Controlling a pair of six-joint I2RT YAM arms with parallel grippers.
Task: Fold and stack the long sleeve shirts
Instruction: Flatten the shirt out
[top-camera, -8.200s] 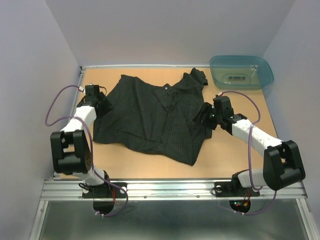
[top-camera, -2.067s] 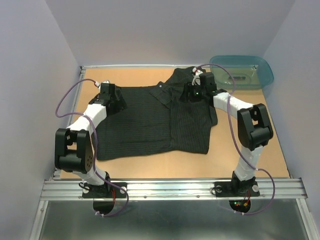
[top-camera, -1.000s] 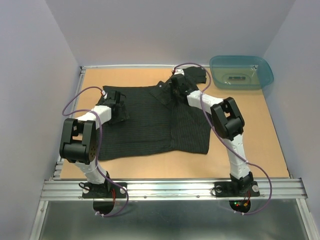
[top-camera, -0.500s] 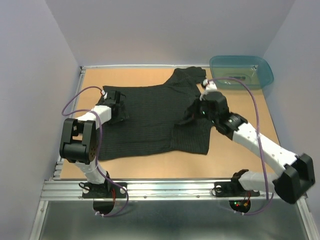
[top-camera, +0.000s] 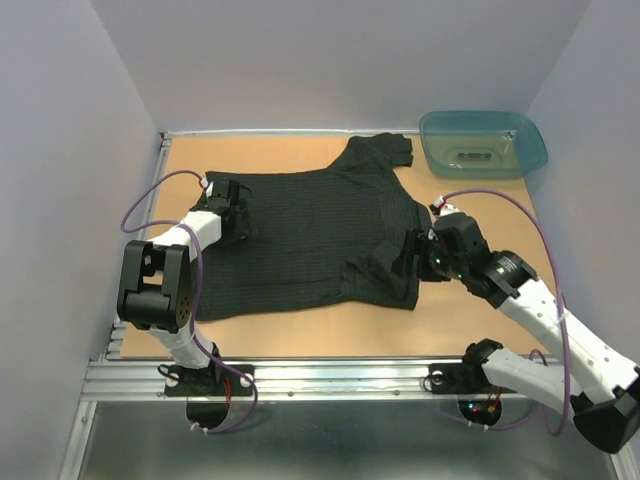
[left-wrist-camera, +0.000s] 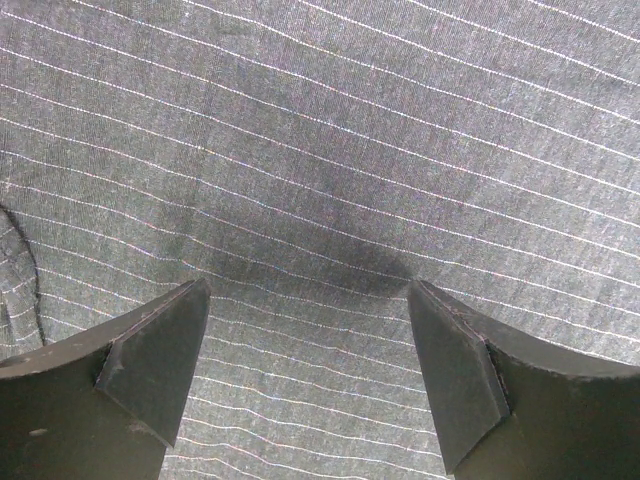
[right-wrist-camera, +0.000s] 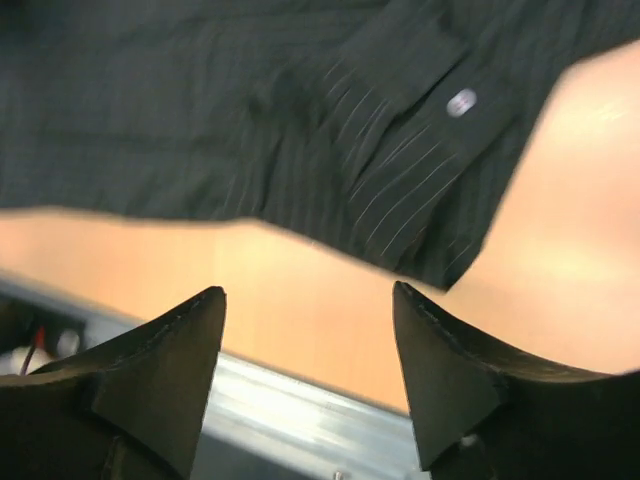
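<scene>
The long sleeve shirt (top-camera: 310, 235), black with thin pinstripes, lies spread flat on the wooden table, one sleeve end reaching the far edge by the tub. My left gripper (top-camera: 240, 222) hangs open just over the shirt's left part. In the left wrist view its gripper (left-wrist-camera: 305, 290) has only striped cloth (left-wrist-camera: 330, 140) below, nothing between the fingers (left-wrist-camera: 150, 360). My right gripper (top-camera: 412, 262) stands open at the shirt's near right corner. In the right wrist view the gripper (right-wrist-camera: 307, 292) is empty above bare table, with a buttoned cuff (right-wrist-camera: 440, 130) just beyond it.
A teal plastic tub (top-camera: 483, 142) stands at the far right corner of the table. The metal rail (top-camera: 340, 378) runs along the near edge and shows close under my right fingers as the rail (right-wrist-camera: 290, 410). Bare wood (top-camera: 490, 215) lies right of the shirt.
My right gripper came from the collar toward the near right, opened and let go of the cloth. The shirt's right side now lies flatter. The left gripper has moved lower and opened wider.
</scene>
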